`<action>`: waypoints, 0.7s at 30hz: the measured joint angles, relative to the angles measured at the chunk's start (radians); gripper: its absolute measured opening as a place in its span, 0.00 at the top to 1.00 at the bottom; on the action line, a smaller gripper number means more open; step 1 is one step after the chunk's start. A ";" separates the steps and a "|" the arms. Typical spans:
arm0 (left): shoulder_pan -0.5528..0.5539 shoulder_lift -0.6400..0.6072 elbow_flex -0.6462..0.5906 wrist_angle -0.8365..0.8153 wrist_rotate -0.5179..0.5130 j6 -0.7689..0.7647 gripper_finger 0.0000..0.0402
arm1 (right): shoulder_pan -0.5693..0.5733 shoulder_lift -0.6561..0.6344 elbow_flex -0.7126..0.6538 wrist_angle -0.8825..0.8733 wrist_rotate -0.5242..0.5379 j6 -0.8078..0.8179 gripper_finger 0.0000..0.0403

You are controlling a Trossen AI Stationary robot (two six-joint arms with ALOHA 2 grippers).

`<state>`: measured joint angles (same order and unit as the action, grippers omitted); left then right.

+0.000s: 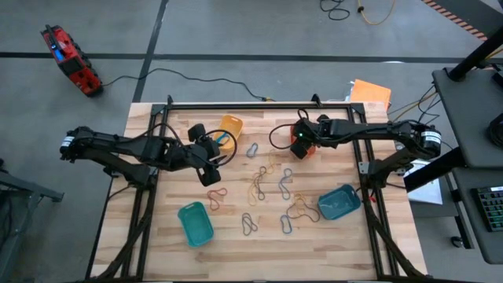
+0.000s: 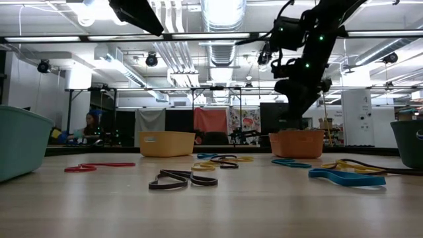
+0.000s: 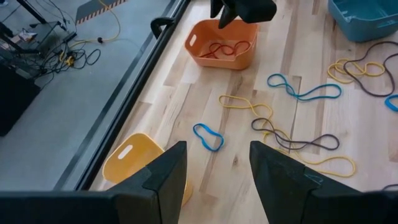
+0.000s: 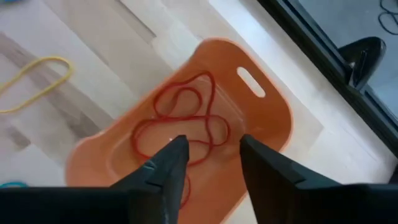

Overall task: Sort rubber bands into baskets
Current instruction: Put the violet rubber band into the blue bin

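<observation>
The orange basket (image 4: 186, 134) holds red rubber bands (image 4: 180, 124) that lie on its floor. My right gripper (image 4: 211, 158) is open and empty just above it, also seen in the high view (image 1: 299, 145) and the low view (image 2: 297, 92). My left gripper (image 3: 217, 168) is open and empty above the table next to the yellow basket (image 1: 230, 126). Several loose rubber bands (image 1: 267, 185) in blue, yellow, red and grey lie flat on the table's middle. The teal-green basket (image 1: 195, 222) and the blue-teal basket (image 1: 339, 202) stand nearer the front.
A black rail (image 1: 259, 103) runs along the table's far edge. Black cables (image 1: 277, 135) loop near the orange basket. Bare wood shows along the table's near edge (image 1: 259, 255). A red device (image 1: 69, 59) lies on the floor beyond the table.
</observation>
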<state>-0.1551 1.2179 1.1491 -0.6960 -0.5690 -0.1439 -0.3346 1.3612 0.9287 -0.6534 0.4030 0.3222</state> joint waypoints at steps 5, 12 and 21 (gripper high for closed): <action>0.000 0.000 0.000 0.000 0.002 -0.002 0.60 | 0.003 -0.044 0.000 0.018 -0.039 0.002 0.58; 0.000 0.000 -0.022 0.001 0.018 -0.021 0.60 | 0.061 -0.133 0.000 0.088 -0.148 -0.013 0.58; -0.001 0.004 -0.105 0.000 0.201 -0.067 0.60 | 0.289 -0.162 0.000 0.180 -0.151 -0.070 0.63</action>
<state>-0.1562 1.2216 1.0438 -0.6964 -0.3682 -0.2108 -0.0458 1.1995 0.9291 -0.4736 0.2520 0.2519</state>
